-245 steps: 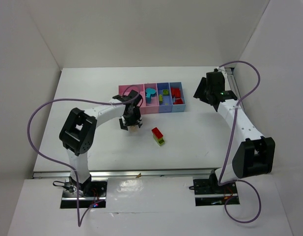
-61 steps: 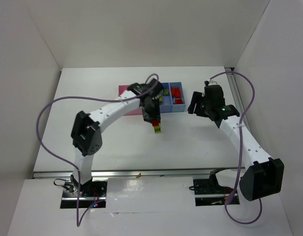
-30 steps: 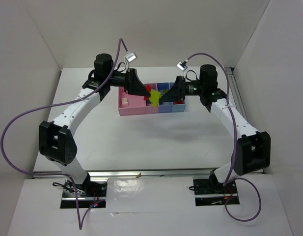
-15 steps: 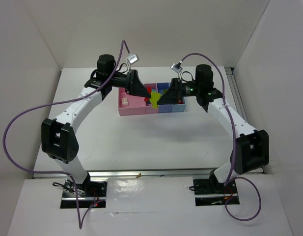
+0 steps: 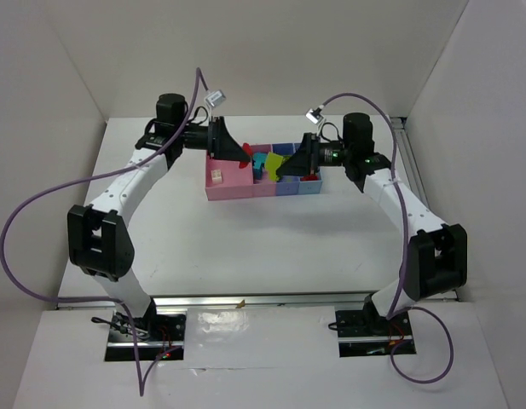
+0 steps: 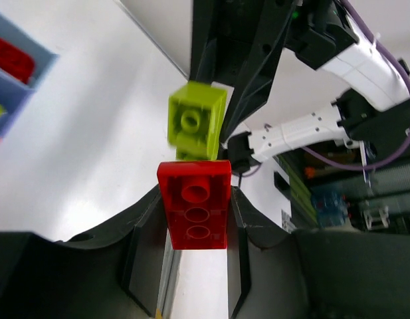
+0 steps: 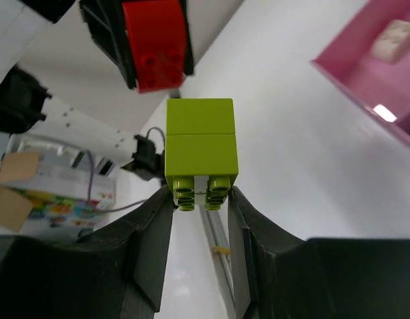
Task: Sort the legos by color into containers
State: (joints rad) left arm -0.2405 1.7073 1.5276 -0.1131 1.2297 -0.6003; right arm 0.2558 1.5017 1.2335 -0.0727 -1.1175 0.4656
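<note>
Both grippers are raised above the row of containers (image 5: 245, 189), facing each other with a small gap between them. My left gripper (image 5: 239, 155) is shut on a red lego (image 6: 195, 203), which also shows in the right wrist view (image 7: 153, 43). My right gripper (image 5: 290, 164) is shut on a yellow-green lego (image 7: 201, 149), two blocks long; it also shows in the left wrist view (image 6: 197, 119). The two legos are apart. A beige lego (image 5: 216, 175) lies in the wide pink bin, a cyan lego (image 5: 261, 162) in the bin beside it.
The blue bin at the right end (image 5: 309, 186) holds red legos, partly hidden by my right gripper. The bins sit at the back middle of the white table (image 5: 245, 247). White walls stand at the left, back and right.
Earlier my left gripper lifted the red and yellow-green stack off the table and both grippers held it. Now the stack is split: my left gripper has drawn back left with the red lego.
</note>
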